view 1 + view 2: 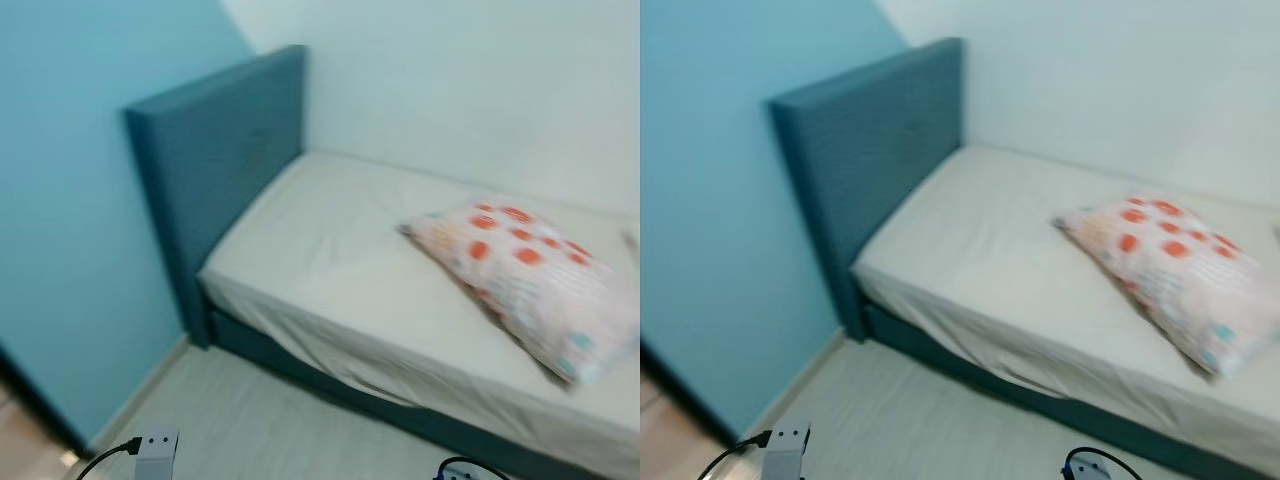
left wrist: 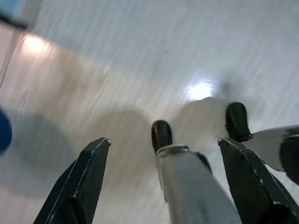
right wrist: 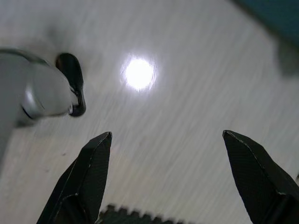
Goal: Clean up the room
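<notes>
From the head camera, a white pillow printed with orange and pale blue spots (image 1: pixel 525 275) lies tilted on the cream-sheeted mattress (image 1: pixel 340 270) of a bed with a teal upholstered headboard (image 1: pixel 215 165), set against a light blue wall (image 1: pixel 70 200) above a pale wood-grain floor (image 1: pixel 260 430). In the left wrist view, the left gripper (image 2: pixel 163 158) hangs wide apart and empty over that floor, with the robot's silver legs and black feet (image 2: pixel 161 135) below. In the right wrist view, the right gripper (image 3: pixel 166 156) is likewise spread wide, holding nothing, above the glossy floor.
</notes>
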`<state>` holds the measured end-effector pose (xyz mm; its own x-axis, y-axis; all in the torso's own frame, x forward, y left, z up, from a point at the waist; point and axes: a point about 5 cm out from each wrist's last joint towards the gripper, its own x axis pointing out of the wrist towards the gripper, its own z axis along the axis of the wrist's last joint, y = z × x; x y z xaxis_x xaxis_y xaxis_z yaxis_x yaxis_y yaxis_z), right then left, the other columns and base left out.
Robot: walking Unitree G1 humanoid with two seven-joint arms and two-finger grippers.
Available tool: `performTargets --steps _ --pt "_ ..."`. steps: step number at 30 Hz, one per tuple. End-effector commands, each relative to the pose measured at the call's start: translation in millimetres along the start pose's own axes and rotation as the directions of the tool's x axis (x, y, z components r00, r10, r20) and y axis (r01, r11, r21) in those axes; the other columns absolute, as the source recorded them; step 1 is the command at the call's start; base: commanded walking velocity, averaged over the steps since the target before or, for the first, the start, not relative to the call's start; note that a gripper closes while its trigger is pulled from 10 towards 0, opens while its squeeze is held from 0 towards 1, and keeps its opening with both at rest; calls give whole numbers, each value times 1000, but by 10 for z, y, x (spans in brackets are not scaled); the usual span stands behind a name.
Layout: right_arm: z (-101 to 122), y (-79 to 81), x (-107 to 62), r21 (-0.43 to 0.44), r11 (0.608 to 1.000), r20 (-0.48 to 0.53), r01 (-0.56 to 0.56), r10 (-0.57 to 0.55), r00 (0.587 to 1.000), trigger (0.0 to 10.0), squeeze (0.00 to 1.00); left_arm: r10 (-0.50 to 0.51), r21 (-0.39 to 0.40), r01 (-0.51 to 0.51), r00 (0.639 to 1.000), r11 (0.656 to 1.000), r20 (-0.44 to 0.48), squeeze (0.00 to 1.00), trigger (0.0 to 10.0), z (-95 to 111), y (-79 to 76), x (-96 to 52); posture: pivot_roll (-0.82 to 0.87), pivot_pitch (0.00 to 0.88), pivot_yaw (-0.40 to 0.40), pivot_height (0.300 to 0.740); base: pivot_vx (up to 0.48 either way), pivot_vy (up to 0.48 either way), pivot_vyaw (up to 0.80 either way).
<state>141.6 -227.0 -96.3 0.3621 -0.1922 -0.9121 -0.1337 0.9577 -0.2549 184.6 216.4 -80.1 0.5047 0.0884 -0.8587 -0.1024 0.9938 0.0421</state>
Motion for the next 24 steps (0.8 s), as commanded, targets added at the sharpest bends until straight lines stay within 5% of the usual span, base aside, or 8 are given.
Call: performTargets --steps 1,15,24 --pt "53 55 2 -10 1000 8 -9 9 1000 10000 0 8 2 -8 1000 1000 -4 0 10000 -3 39 -4 -122 24 -56 740 0 -480 -763" --pt "69 -6 1 17 1000 33 -5 5 999 10000 0 2 2 -2 1000 1000 -5 0 10000 -10 35 -4 -125 22 -54 740 0 -480 0" --pt "58 -7 1 25 1000 31 -8 7 999 10000 0 0 -5 0 1000 1000 -6 0 10000 0 24 -2 -128 24 -55 740 0 -213 0"
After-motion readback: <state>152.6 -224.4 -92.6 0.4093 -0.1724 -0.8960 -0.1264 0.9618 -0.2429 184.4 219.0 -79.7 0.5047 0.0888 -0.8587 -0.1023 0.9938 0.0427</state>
